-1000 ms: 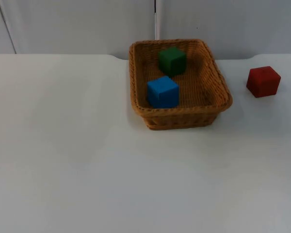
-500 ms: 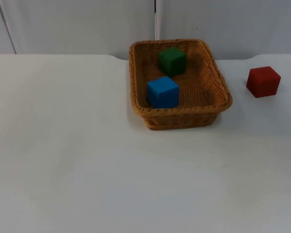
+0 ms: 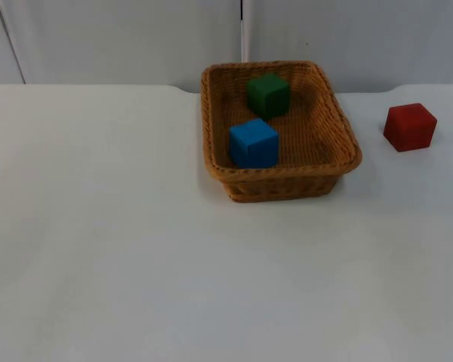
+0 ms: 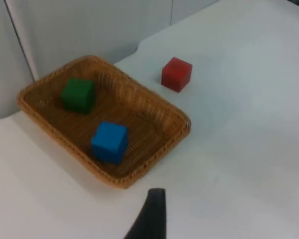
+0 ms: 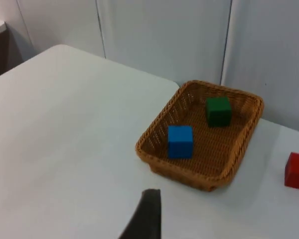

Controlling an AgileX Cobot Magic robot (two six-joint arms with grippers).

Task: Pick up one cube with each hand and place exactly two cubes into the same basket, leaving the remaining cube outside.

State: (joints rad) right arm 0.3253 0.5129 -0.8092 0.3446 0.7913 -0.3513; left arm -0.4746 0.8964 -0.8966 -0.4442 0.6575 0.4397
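The woven brown wicker basket (image 3: pixel 279 130) is placed on the white table top (image 3: pixel 136 249), near the grey partition wall (image 3: pixel 121 38), and two cubes are found inside it. The blue cube (image 3: pixel 253 142) is lying on the basket floor close to the near wall of the basket, and the green cube (image 3: pixel 269 94) is lying further back, toward the partition; the two are apart from each other. The red cube (image 3: pixel 410 127) is left on the table outside the basket, well apart from its rim on the robot's right side. From this arrangement it is judged that the task is finished or almost finished: exactly two cubes are in the same basket and the remaining one is outside, so nothing is left to be carried. The left gripper (image 4: pixel 149 219) is held away from the basket and above the table, and one black fingertip of it is seen; whether its fingers are spread or pressed together cannot be told. The same is true for the right gripper (image 5: pixel 145 216), which is moving at a distance from the basket and is holding nothing that can be seen.
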